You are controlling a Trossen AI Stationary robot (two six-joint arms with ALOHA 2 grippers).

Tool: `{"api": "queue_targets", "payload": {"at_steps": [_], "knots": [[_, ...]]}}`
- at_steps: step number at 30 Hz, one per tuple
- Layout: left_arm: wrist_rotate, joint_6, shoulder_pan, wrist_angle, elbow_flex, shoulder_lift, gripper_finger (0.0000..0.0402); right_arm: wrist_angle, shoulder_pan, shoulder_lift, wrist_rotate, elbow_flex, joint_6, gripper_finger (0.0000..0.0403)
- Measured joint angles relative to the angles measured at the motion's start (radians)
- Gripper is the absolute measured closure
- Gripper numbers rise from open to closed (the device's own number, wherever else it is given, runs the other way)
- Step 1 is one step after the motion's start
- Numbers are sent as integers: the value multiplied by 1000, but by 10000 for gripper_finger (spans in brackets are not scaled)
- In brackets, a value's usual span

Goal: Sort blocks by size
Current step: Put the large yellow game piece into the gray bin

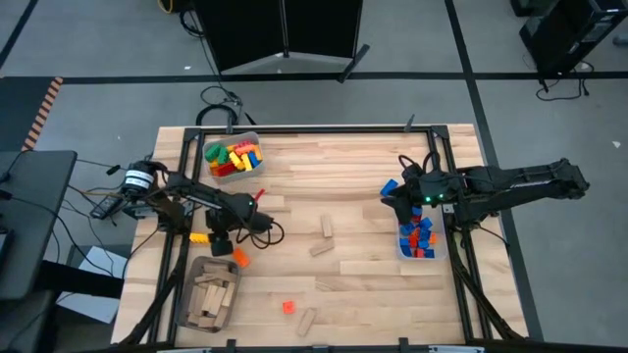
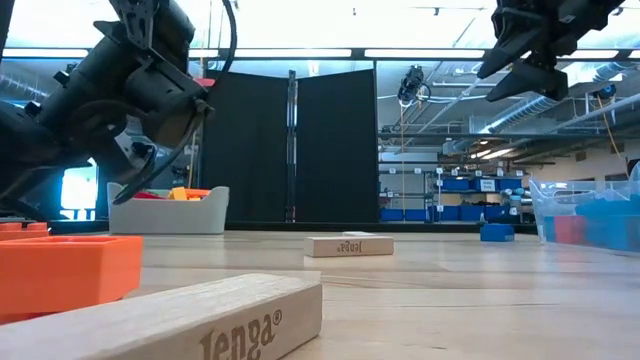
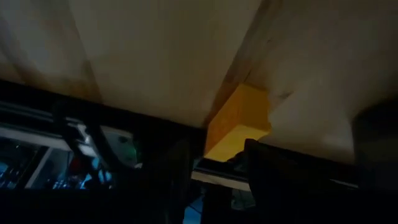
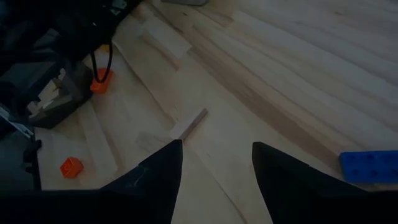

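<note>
The yellow brick (image 3: 238, 121) sits at the left edge of the surface (image 1: 353, 196), lying flat against the frame rail, and the left end effector (image 1: 218, 241) hangs just beside it. In the left wrist view the brick lies just beyond the dark fingers (image 3: 273, 165), apart from them as far as you can see; whether the fingers stand open enough to pass over it, you cannot tell. Bring that end effector down squarely over the brick's narrow sides before closing, because the rail crowds it on 1 side and a skewed approach would likely push it off the edge.

The brick is a short yellow building brick with studs, partly in shadow.

The right end effector (image 4: 214, 163) hovers with its fingers apart and nothing between them, above the blue brick (image 4: 369, 166) lying near the clear bin (image 1: 420, 238) of red and blue pieces. An orange brick (image 1: 240, 258) and loose wooden pieces (image 1: 325, 227) lie mid-surface, unsorted.
</note>
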Motion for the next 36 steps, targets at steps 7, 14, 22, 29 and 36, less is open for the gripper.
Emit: {"api": "queue_targets", "payload": {"at_steps": [7,14,22,29,36], "knots": [[49,0,-28,44,0,0,240,26,0,0,0,0,6,194],[22,0,-59,17,-28,0,240,27,0,0,0,0,16,197],[46,-1,-61,44,-103,1,240,26,0,0,0,0,16,199],[43,1,-61,65,-104,1,240,26,0,0,0,0,16,198],[37,-4,-60,195,-101,1,240,27,0,0,0,0,16,198]]}}
